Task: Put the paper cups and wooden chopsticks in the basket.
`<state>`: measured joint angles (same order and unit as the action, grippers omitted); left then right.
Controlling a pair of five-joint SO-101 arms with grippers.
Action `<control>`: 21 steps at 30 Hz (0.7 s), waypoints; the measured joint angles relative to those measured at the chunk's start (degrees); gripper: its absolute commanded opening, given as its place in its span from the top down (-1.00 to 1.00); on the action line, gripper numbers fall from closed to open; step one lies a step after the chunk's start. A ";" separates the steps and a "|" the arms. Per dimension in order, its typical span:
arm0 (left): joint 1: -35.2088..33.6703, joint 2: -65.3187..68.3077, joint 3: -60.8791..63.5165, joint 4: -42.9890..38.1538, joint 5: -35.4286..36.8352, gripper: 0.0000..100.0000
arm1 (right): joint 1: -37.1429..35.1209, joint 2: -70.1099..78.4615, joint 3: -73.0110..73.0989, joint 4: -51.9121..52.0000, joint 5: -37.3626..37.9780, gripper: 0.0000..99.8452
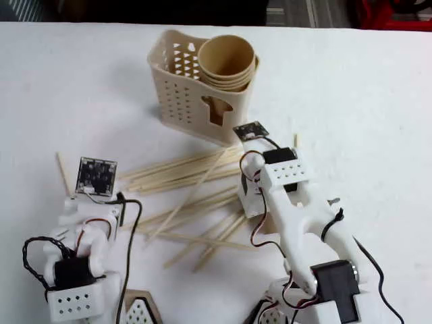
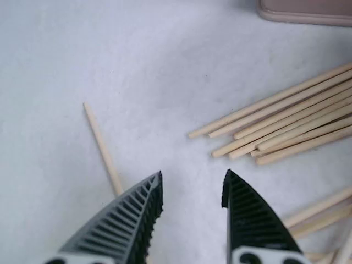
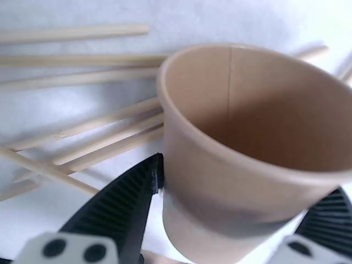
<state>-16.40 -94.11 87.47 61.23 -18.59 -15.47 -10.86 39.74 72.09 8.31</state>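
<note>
The white cloth-covered table [image 1: 364, 101] carries everything here. On it, the right gripper [image 3: 246, 181] is clamped on a tan paper cup [image 3: 247, 126], one ribbed black jaw pressed to the cup's lower wall and the other at the far side. The cup leans in the grip. Just beyond it lie scattered pale wooden chopsticks [image 3: 82, 77], some crossing one another. Farther off stands the cream perforated plastic basket [image 1: 177, 101], with a stack of nested paper cups [image 1: 227, 57] already filling one end.

The hold is low on a thin, tapered wall, so I judge the cup may slip or buckle if squeezed harder. Tilted as it is, it could also catch the basket rim or sit crooked on the stack, and a low carry might drag sticks along.

The left gripper [image 2: 192, 181] hangs with jaws parted, holding nothing, near a lone wooden chopstick [image 2: 102, 146] that lies flat and would likely roll away from a pinch.
</note>
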 measured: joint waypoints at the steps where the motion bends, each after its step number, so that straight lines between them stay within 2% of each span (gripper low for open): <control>1: 0.00 0.00 0.00 0.00 0.00 0.62 | 0.00 0.00 0.00 0.00 0.00 0.24; 4: 0.00 0.00 0.09 -0.53 -0.18 0.62 | 0.00 -0.09 0.00 1.14 0.00 0.24; 9: 0.00 0.00 0.09 -0.97 -0.26 0.62 | -0.09 -4.48 -2.64 9.05 0.09 0.24; 15: 0.00 0.00 0.09 -0.97 -0.26 0.62 | -0.09 -15.82 -8.09 15.56 0.09 0.24; 21: 0.00 0.00 0.09 -0.97 -0.26 0.62 | -0.09 -29.54 -11.08 16.44 0.09 0.24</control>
<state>-16.40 -94.11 87.56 60.26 -18.86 -15.56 -40.40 28.66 88.53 8.40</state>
